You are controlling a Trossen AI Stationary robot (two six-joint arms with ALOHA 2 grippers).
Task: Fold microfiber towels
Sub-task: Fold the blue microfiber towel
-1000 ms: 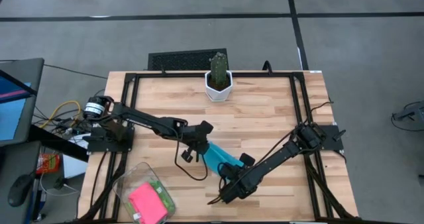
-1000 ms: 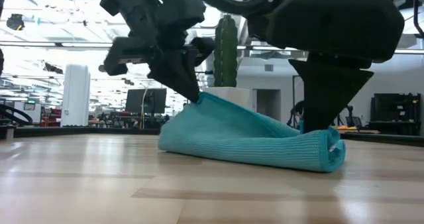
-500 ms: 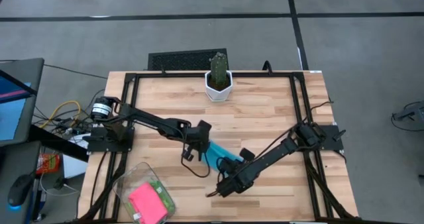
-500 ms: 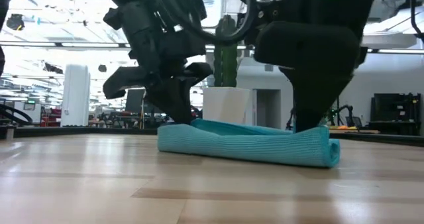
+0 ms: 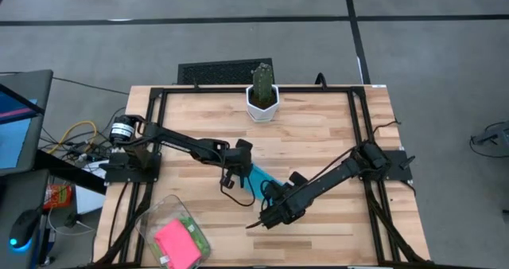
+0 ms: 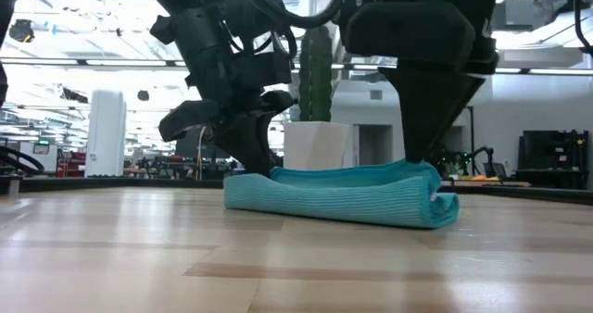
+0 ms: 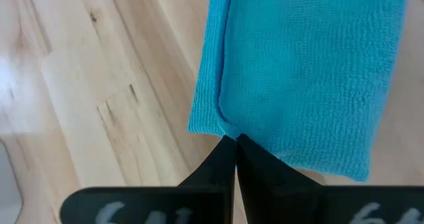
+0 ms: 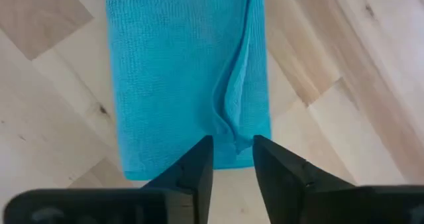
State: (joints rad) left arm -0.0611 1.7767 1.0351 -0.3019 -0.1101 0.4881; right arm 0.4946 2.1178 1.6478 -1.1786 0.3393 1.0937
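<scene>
A sky-blue microfiber towel [image 5: 259, 178] lies folded into a narrow strip on the wooden table [image 5: 318, 142], flat on its underside [image 6: 343, 202]. My left gripper [image 7: 235, 141] is shut at one end of the strip, at a corner. My right gripper [image 8: 233, 144] is open at the other end, its fingers standing on either side of a raised crease [image 8: 232, 111] in the top layer. In the low view the left gripper [image 6: 259, 165] is at the strip's left end and the right gripper [image 6: 422, 160] at its right end. My left gripper pinches the corner of the towel's upper layer [image 7: 225, 127] between its two shut fingertips, coming steeply from above. That end rests on the table, with the lower layer's edge [image 7: 199, 108] showing beside it. My right gripper stands over the towel's end; I cannot tell whether its fingertips [image 8: 202, 148] touch the cloth.
A cactus in a white pot [image 5: 262, 98] stands at the far middle of the table. A clear plastic bin [image 5: 175, 235] with pink and green cloths sits at the near left corner. A black frame [image 5: 151, 110] borders the table.
My left gripper has sunk and laid the towel's raised end down, so the strip now lies flat. My right gripper has gone a little toward the table's far edge, and the towel's end under it has drawn in.
</scene>
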